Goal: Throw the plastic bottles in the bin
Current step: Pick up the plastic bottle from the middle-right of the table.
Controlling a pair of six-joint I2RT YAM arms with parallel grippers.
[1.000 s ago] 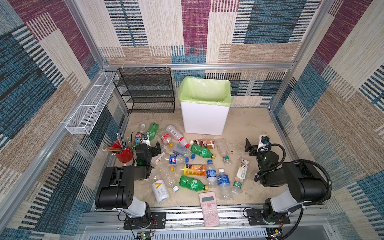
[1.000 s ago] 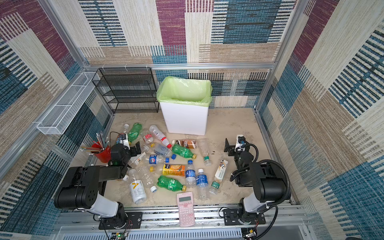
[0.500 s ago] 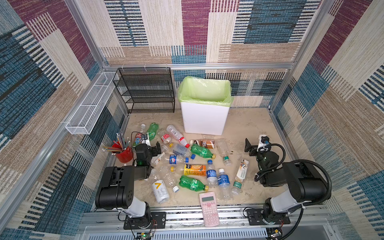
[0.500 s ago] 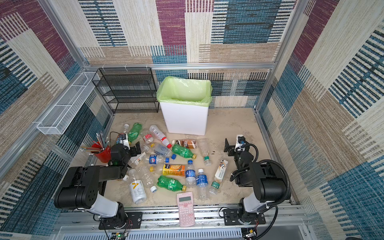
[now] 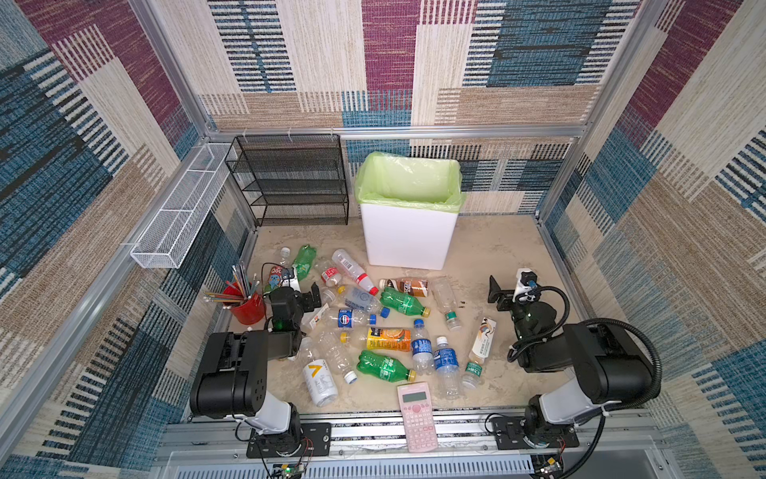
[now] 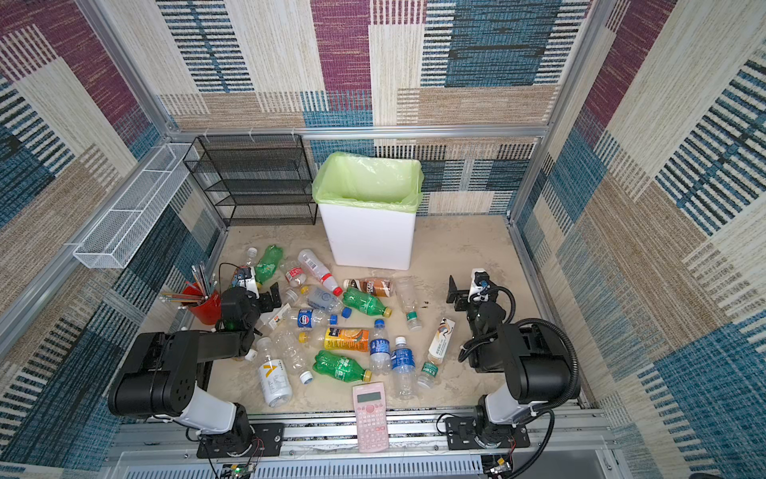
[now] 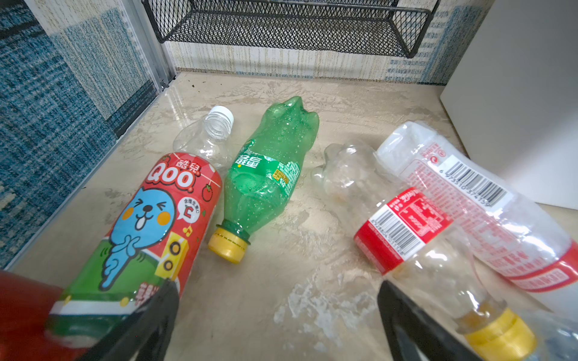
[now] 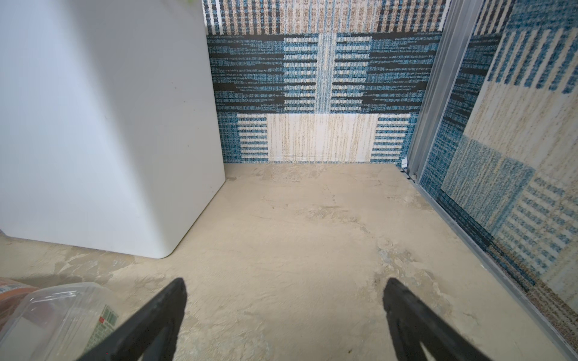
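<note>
Several plastic bottles (image 5: 387,339) lie scattered on the beige floor in both top views, in front of the white bin (image 5: 408,240) with its green liner. My left gripper (image 5: 303,287) hovers low at the left of the pile and is open. In the left wrist view its jaws (image 7: 277,290) stand wide over bare floor, between a red Qoo bottle (image 7: 156,225) and a clear red-labelled bottle (image 7: 403,231); a green bottle (image 7: 266,175) lies ahead. My right gripper (image 5: 507,287) is open and empty (image 8: 285,284) over bare floor, right of the bin (image 8: 93,125).
A red pencil cup (image 5: 248,309) stands just left of my left arm. A pink calculator (image 5: 416,414) lies at the front edge. A black mesh rack (image 5: 294,182) stands at the back left and a white wire basket (image 5: 178,211) hangs on the left wall.
</note>
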